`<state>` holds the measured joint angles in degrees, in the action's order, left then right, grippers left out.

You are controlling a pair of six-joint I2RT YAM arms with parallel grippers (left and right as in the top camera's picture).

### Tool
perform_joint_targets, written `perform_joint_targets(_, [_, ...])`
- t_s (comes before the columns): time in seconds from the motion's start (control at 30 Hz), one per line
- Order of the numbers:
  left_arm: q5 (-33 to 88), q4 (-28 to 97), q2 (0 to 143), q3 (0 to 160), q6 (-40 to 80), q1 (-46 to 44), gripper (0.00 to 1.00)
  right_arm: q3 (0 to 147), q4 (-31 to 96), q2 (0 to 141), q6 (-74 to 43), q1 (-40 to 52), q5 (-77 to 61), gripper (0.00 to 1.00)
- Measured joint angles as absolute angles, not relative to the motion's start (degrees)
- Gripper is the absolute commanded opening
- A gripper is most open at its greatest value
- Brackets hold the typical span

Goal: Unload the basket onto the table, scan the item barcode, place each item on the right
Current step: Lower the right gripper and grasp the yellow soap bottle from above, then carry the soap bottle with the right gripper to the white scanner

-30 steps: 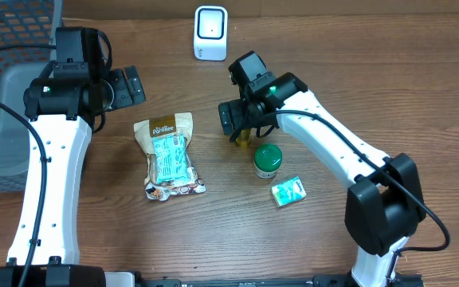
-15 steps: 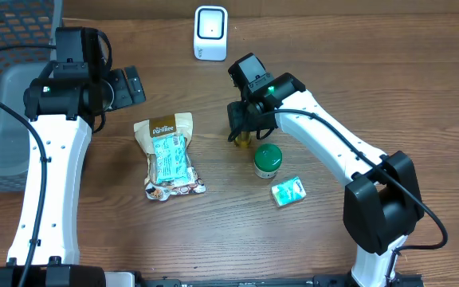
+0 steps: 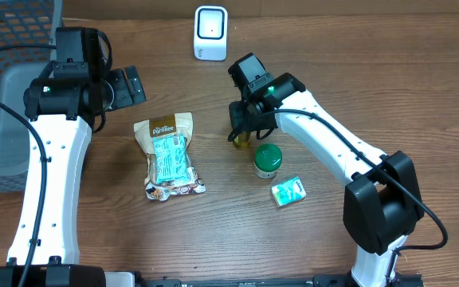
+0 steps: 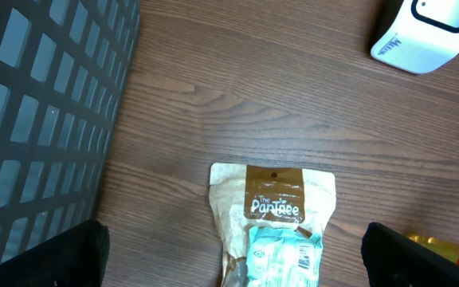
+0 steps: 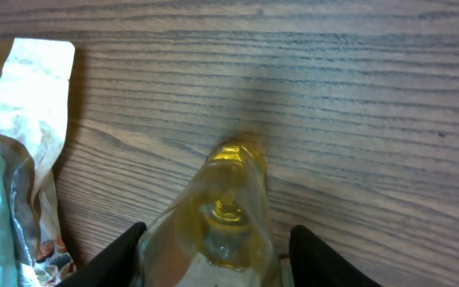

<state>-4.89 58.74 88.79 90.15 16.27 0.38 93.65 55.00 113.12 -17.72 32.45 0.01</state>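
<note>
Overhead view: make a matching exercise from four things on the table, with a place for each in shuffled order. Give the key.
Things
1. scanner
2. snack pouch
3. yellow bottle
4. green-lidded jar

Places
A. between the fingers of the right gripper
B. at the top of the overhead view, apart from the rest
C. lying flat, label up, furthest to the left of the four
D. upright, just above the small green packet in the overhead view

Pairs: 1-B, 2-C, 3-A, 4-D
</note>
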Motion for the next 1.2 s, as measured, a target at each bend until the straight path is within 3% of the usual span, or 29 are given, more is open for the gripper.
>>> perform_joint_targets(0.67, [-4.89,58.74,88.79,90.15,16.25,0.38,1.0,93.65,54.78,113.14,-17.74,34.28,1.72,0.58])
perform_joint_targets(0.87, [-4.89,58.74,88.79,90.15,16.25,0.38,1.0,93.65,55.0,113.12,-17.63,34.28,2.48,0.43])
perform_joint_targets(1.0, [-4.89,58.74,88.79,90.15,16.25,0.38,1.0,93.65,54.98,113.12,-17.76,34.28,2.87,0.39])
perform_joint_targets(1.13, [-4.89,58.74,88.79,90.15,16.25,0.38,0.99,94.06,55.46,113.12,-17.56,34.26,2.9,0.2])
perform_joint_targets(1.2, [-4.89,58.74,88.79,90.15,16.25,0.38,1.0,95.37,56.18,113.12,-17.69,34.0,2.02,0.19])
